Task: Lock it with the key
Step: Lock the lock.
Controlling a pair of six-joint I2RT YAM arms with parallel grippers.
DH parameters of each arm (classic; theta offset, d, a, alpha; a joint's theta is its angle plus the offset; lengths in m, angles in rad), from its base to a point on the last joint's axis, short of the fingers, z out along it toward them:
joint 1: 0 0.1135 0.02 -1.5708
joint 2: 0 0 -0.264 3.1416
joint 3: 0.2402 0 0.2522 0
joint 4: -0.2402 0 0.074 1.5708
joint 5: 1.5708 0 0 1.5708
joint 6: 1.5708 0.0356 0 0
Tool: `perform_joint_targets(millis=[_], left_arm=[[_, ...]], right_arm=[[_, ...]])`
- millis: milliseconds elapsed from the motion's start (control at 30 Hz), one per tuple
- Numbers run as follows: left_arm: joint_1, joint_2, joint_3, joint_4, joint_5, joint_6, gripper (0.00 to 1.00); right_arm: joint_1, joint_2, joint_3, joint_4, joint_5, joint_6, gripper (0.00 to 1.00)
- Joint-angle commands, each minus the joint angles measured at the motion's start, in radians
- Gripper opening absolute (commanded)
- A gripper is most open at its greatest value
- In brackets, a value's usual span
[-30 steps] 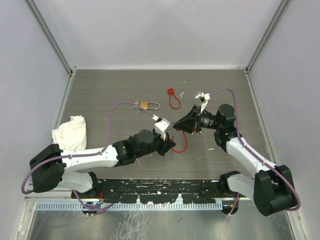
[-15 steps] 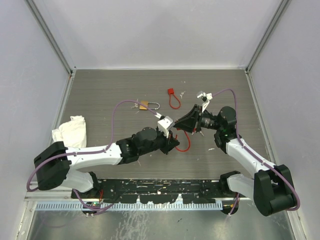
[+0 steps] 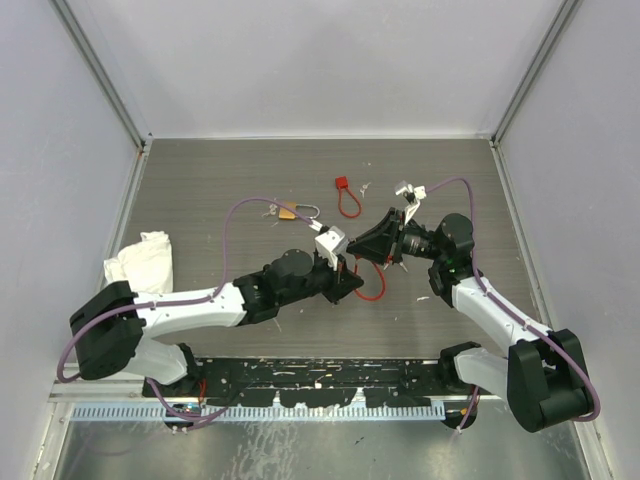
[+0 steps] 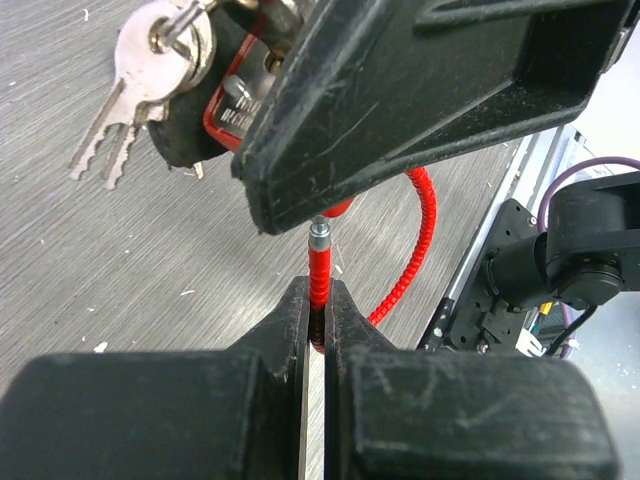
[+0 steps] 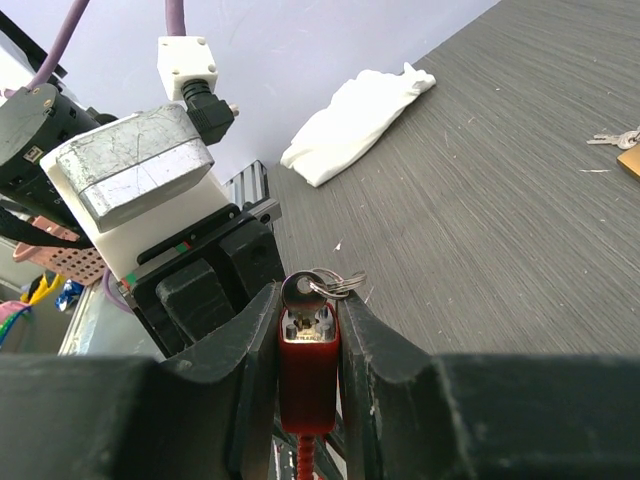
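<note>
- The right gripper (image 5: 308, 318) is clamped on the red lock body (image 5: 306, 375), with one finger pressed to each side. It holds the body clear of the table (image 3: 200, 180).
- The key (image 5: 297, 292) stands in the top end of that body, just past the right fingertips and midway between them (only its head and ring show; the blade is sunk in the lock).
- In the left wrist view, the bunch's spare keys (image 4: 140, 55) hang loose beside the lock, blades pointing down and away.
- The left gripper (image 4: 318, 305) is pinched shut on the free end of the red cable (image 4: 410, 250). The cable's metal tip points at the lock body's underside; whether it touches cannot be told.
- The key sits beyond the left fingertips, on the far side of the right gripper's finger.
- A white cloth (image 3: 140, 262), a brass padlock (image 3: 288, 210) and a second red cable lock (image 3: 345, 200) lie on the table, well apart from both grippers.
</note>
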Motion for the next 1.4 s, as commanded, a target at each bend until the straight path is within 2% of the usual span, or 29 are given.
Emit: perform_joint_targets(millis=[0, 367, 633, 767, 933, 1067, 1367], left_arm=[[0.001, 0.015, 0.058, 0.111, 0.063, -0.015, 0.0], [0.019, 0.019, 0.062, 0.141, 0.056, -0.04, 0.0], [0.051, -0.005, 0.031, 0.191, 0.037, -0.117, 0.0], [0.052, -0.007, -0.006, 0.271, 0.011, -0.183, 0.0], [0.051, 0.031, -0.049, 0.448, -0.047, -0.298, 0.0], [0.051, 0.056, -0.058, 0.554, -0.09, -0.335, 0.0], [0.048, 0.096, 0.004, 0.596, -0.063, -0.339, 0.0]], right_arm=[[0.005, 0.001, 0.001, 0.062, 0.012, 0.009, 0.01], [0.006, 0.005, 0.002, 0.049, 0.019, 0.001, 0.01], [0.006, 0.002, 0.001, 0.045, 0.018, -0.004, 0.01], [0.008, 0.001, -0.002, 0.045, 0.027, -0.009, 0.01], [0.006, -0.002, -0.037, 0.115, 0.055, 0.008, 0.01], [0.007, 0.0, -0.064, 0.183, 0.081, 0.028, 0.01], [0.007, 0.008, -0.119, 0.312, 0.145, 0.057, 0.01]])
